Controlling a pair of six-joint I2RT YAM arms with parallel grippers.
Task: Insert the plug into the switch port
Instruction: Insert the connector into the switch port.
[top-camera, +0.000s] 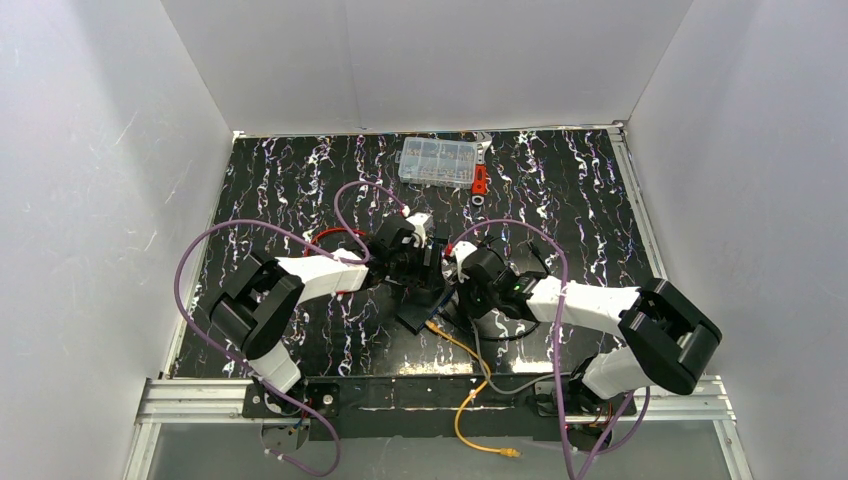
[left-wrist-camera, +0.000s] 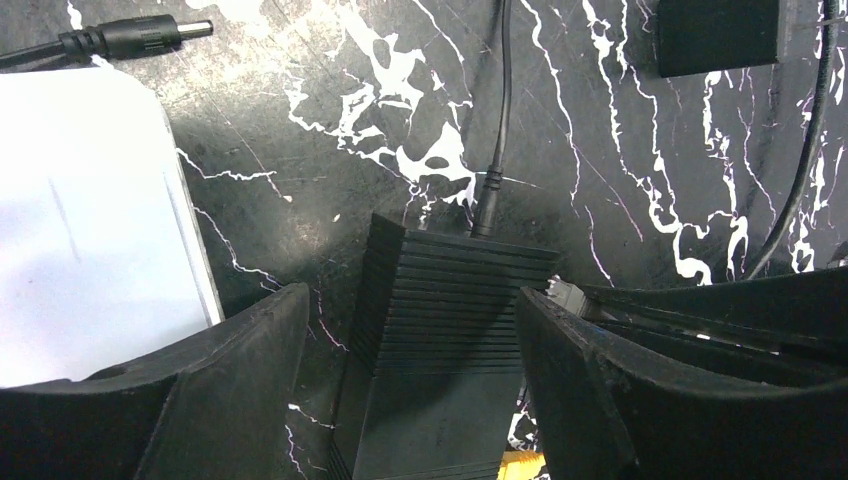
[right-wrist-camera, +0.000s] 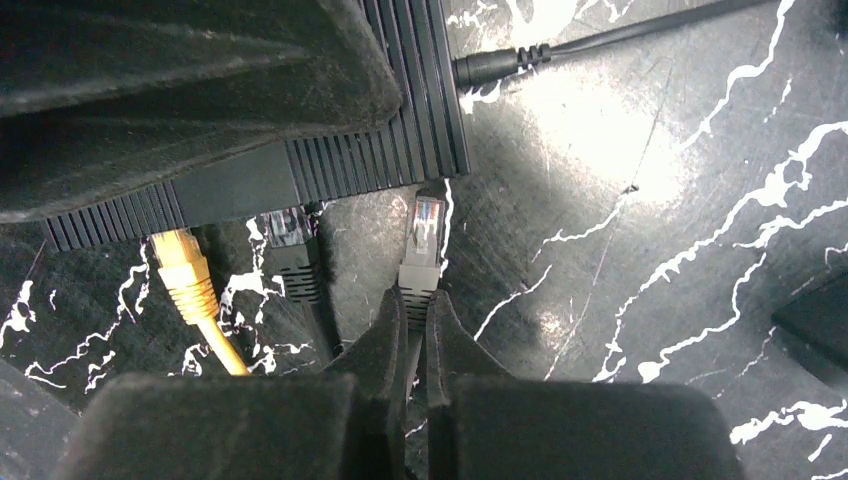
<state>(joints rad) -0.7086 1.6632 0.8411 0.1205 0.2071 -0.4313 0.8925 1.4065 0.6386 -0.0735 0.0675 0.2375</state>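
The right gripper (right-wrist-camera: 417, 305) is pinched narrow on the boot of the grey plug (right-wrist-camera: 425, 235), whose clear tip points straight out ahead of the fingers. The tip lies just off the corner of the switch (right-wrist-camera: 330, 165), close beside its ribbed edge, not in a port. The ports themselves are hidden under that edge.

To the left of the held plug, a black plug (right-wrist-camera: 290, 245) and then the orange plug (right-wrist-camera: 180, 265) both run up under the switch's front edge. They look seated, as far as this view shows. The orange cable (top-camera: 470, 385) trails back off the near side of the table (top-camera: 600, 220).

The left gripper (left-wrist-camera: 412, 300) is spread wide and straddles the switch, one finger on each side. A strip of marbled top shows between its left finger (left-wrist-camera: 230, 380) and the switch. Whether the other finger touches cannot be told. Ahead of this gripper, a black power lead (left-wrist-camera: 487, 200) is plugged into the switch's back edge. A white box (left-wrist-camera: 90, 220) lies just outside the left finger, with a loose barrel jack (left-wrist-camera: 150, 35) beyond it.

Well beyond both grippers, at the far edge, sits a clear organiser (top-camera: 437, 162). Its compartments hold small pale parts, too small to identify. A red piece (top-camera: 480, 180) lies just beside it, outside the organiser.
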